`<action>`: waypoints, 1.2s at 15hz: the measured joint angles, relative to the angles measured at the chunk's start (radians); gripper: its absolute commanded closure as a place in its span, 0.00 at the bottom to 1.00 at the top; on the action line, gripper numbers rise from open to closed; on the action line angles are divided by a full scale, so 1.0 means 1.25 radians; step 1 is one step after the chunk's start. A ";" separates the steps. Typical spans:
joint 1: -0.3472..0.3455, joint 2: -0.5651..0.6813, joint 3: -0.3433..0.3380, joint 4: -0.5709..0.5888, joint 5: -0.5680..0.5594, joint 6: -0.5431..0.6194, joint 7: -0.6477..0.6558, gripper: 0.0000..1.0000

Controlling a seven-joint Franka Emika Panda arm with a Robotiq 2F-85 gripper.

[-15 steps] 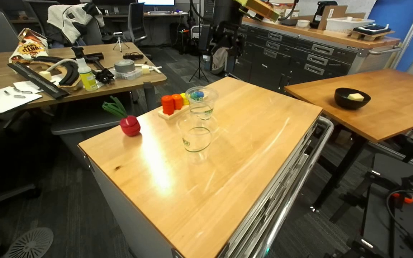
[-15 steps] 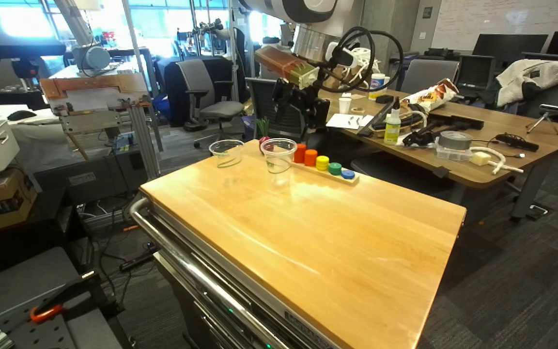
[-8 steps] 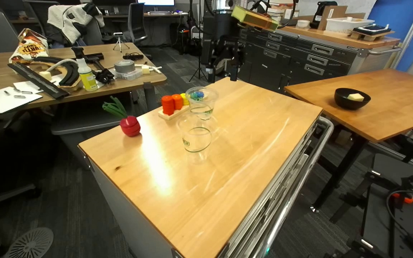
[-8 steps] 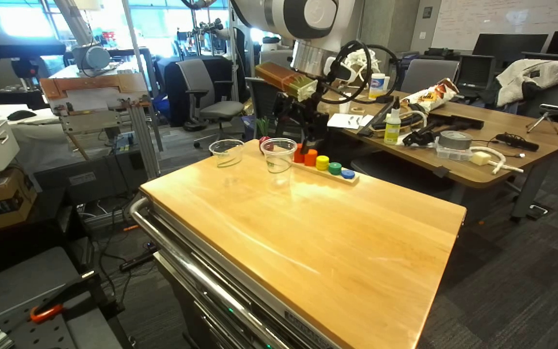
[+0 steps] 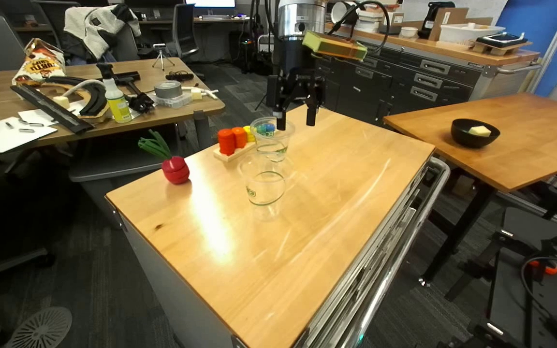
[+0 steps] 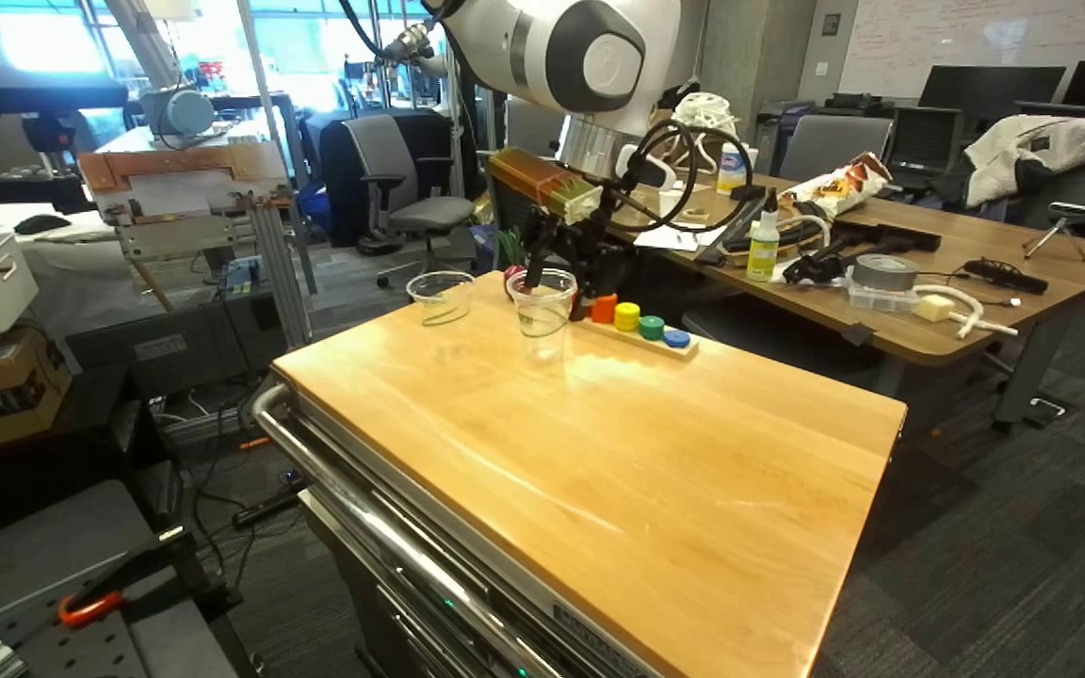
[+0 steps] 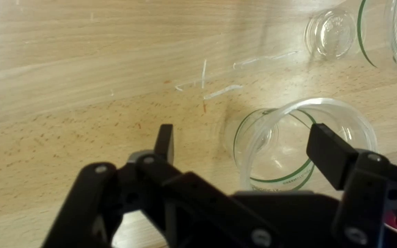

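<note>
My gripper (image 5: pixel 296 122) points down over the wooden cart top (image 5: pixel 336 193), its fingers wide apart and nothing gripped. Nearest to it is a clear plastic cup (image 7: pixel 277 151) with green print, standing upright. In the wrist view one finger (image 7: pixel 329 151) overlaps the cup's mouth and the other is outside its rim; whether that finger dips inside cannot be told. A second clear cup (image 6: pixel 442 299) stands a short way off. Close by lies a wooden rack (image 6: pixel 641 337) of coloured discs; the gripper hides its red stack in that exterior view. A red radish with green leaves (image 5: pixel 175 169) sits near the cart's edge.
A metal rail (image 5: pixel 404 261) runs along one side of the cart. On a separate table stands a black bowl (image 5: pixel 472 140) holding a pale block. Another table bears a spray bottle (image 6: pixel 763 252), a tape roll (image 6: pixel 884 271) and a snack bag (image 6: pixel 844 188).
The gripper has come down from above to the height of the nearer cup's rim, shifting slightly sideways. Its fingers have stayed apart. Cups, rack and radish have not moved.
</note>
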 measured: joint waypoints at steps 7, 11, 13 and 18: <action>0.020 0.028 0.002 0.035 0.000 0.020 0.032 0.88; 0.025 0.033 0.001 0.042 -0.002 0.030 0.042 1.00; 0.028 0.033 -0.002 0.043 -0.007 0.031 0.058 0.97; 0.027 0.032 -0.014 0.054 -0.004 0.026 0.140 0.97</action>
